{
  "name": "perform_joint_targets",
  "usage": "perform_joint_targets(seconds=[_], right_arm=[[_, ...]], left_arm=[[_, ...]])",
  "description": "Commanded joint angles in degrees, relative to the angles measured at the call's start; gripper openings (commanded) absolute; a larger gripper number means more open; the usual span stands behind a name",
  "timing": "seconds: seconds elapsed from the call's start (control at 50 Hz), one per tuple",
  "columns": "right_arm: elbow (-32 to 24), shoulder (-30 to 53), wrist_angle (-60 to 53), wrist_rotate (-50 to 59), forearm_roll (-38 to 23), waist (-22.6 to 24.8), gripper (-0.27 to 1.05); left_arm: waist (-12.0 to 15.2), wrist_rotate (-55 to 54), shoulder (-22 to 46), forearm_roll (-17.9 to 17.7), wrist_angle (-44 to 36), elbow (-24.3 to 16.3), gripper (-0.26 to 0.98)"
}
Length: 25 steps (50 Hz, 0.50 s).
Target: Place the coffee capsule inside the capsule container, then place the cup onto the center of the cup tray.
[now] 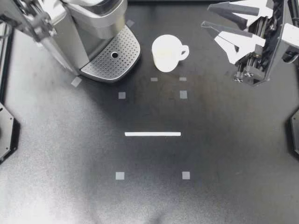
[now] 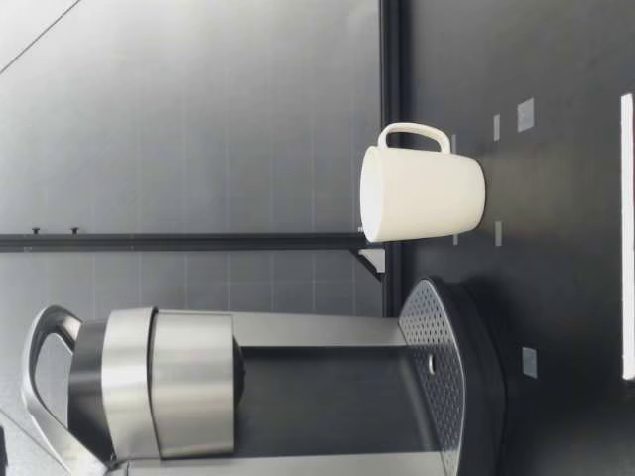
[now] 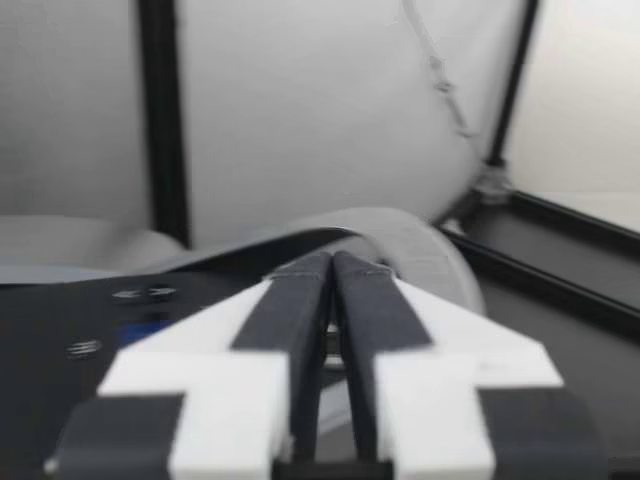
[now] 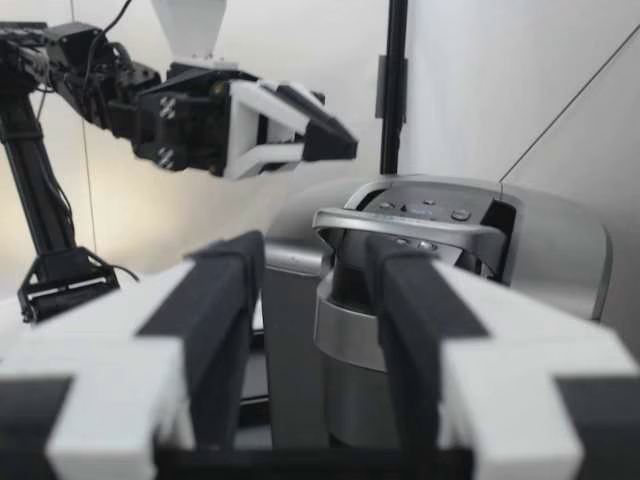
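- The coffee capsule shows in none of the 4 views. The coffee machine (image 1: 88, 25) has its lid handle (image 4: 410, 228) folded down, so I judge the capsule step done, though I cannot see inside.
- That leaves step 2, the cup. The cup (image 1: 167, 52) stands upright on the table (image 1: 149, 196), just beside the cup tray (image 1: 125, 49) but apart from it. Its handle points toward my right arm.
- The low view confirms this: the cup (image 2: 422, 195) rests on the table, and the tray (image 2: 442, 347) carries nothing.
- My right gripper (image 1: 206, 15) hangs near the cup, on its handle side and seemingly above it. Its fingers are apart and hold nothing.
- My left gripper (image 3: 330, 268) has its fingers pressed together on nothing. The right wrist view shows it poised above the machine.
- The next move calls for the right gripper to descend and take the cup by its rim or handle. It then lifts the cup slightly and slides it across to the tray's center.
- I judge the machine's overhanging head to be the main clearance worry.
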Motion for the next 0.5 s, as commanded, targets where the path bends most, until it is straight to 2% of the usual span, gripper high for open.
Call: perform_joint_targets(seconds=[0.0, 0.48], right_arm=[[-0.6, -0.6, -0.8, 0.2, -0.2, 0.3, 0.49], [0.0, -1.6, -0.8, 0.4, -0.4, 1.3, 0.49]], left_arm=[[-1.3, -0.3, 0.4, 0.1, 0.0, -1.6, 0.16], [-3.3, -2.2, 5.7, -0.1, 2.3, -1.8, 0.16]])
